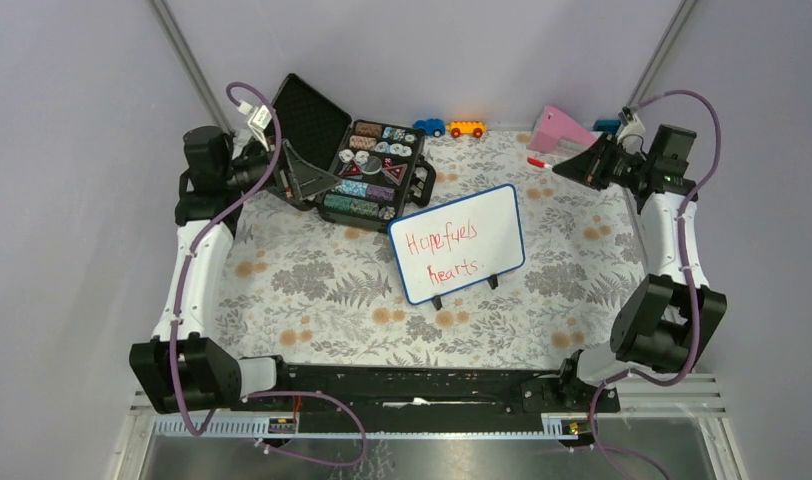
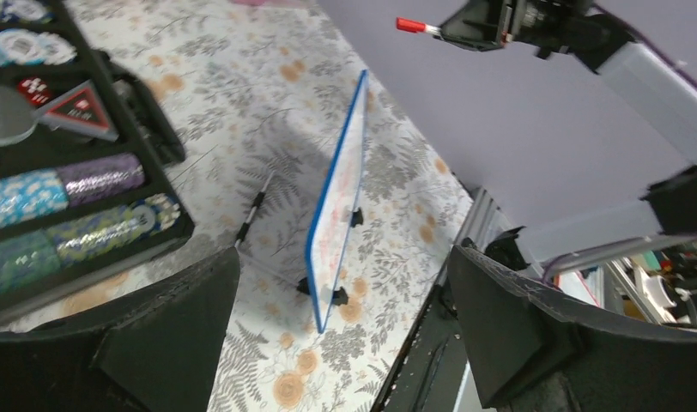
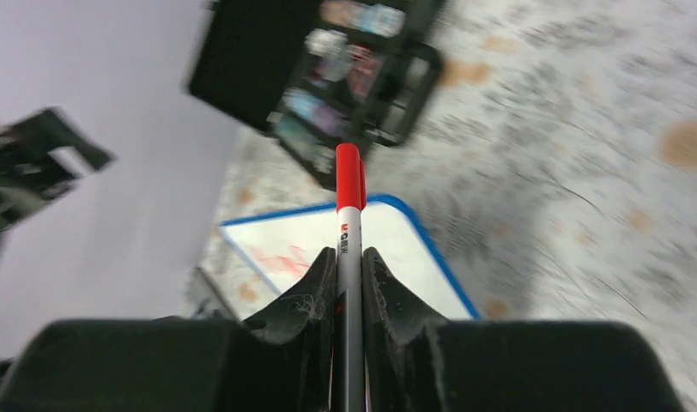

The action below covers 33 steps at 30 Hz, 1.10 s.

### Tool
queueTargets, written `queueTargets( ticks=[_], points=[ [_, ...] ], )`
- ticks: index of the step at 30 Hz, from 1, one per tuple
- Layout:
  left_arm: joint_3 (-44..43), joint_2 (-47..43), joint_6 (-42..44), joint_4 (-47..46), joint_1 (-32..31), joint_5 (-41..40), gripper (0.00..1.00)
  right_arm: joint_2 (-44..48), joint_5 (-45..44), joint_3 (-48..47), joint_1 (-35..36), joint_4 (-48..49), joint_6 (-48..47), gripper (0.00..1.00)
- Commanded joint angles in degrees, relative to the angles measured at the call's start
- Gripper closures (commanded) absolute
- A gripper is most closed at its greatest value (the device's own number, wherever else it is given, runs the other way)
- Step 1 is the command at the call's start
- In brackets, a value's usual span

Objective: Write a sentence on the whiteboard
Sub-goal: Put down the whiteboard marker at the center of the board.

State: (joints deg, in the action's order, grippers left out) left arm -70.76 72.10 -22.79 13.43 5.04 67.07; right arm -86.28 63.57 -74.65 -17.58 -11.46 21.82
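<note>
The whiteboard (image 1: 458, 243), white with a thin blue frame and two black feet, stands mid-table. It carries the sentence (image 1: 443, 252) in red letters, "Hope fuels hearts", in two lines. My right gripper (image 1: 560, 167) hovers at the back right, well away from the board, shut on a marker (image 3: 349, 225) with a red cap; the marker also shows in the top view (image 1: 538, 162). My left gripper (image 1: 300, 180) is open and empty by the black case. The left wrist view shows the board edge-on (image 2: 338, 199). The right wrist view shows the board (image 3: 396, 249) blurred below the marker.
An open black case (image 1: 354, 166) with poker chips lies at the back left. A blue toy car (image 1: 430, 127) and an orange one (image 1: 466, 128) sit by the back wall. A pink object (image 1: 558, 128) lies at the back right. A floral cloth (image 1: 322, 290) covers the table.
</note>
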Motion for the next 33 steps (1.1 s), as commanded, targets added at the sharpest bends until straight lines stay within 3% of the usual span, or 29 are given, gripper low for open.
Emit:
queueTargets(
  ticks=[1, 4, 10, 24, 30, 33],
  points=[
    [-1.7, -0.3, 10.9, 10.4, 0.7, -7.2, 0.01, 4.0, -18.4, 0.7, -0.2, -21.6, -27.0, 1.00],
    [-0.3, -1.1, 13.2, 12.9, 0.7, -11.0, 0.01, 5.8, -28.5, 7.3, -0.2, -19.3, -30.5, 1.00],
    [4.7, -3.4, 12.5, 9.7, 0.7, -12.8, 0.01, 6.2, -35.7, 17.4, -0.2, -11.6, -33.2, 1.00],
    [5.4, -3.3, 11.8, 8.8, 0.8, -14.1, 0.01, -1.0, -39.7, 23.8, -0.2, -3.9, -36.4, 0.97],
    [4.9, -2.2, 11.4, 8.8, 0.8, -14.4, 0.01, -2.8, -39.5, 24.5, -0.2, -6.3, -38.7, 0.78],
    [4.5, -1.6, 11.2, 8.8, 0.8, -14.2, 0.01, -2.3, -39.5, 25.8, -0.2, -6.4, -39.6, 0.76]
  ],
)
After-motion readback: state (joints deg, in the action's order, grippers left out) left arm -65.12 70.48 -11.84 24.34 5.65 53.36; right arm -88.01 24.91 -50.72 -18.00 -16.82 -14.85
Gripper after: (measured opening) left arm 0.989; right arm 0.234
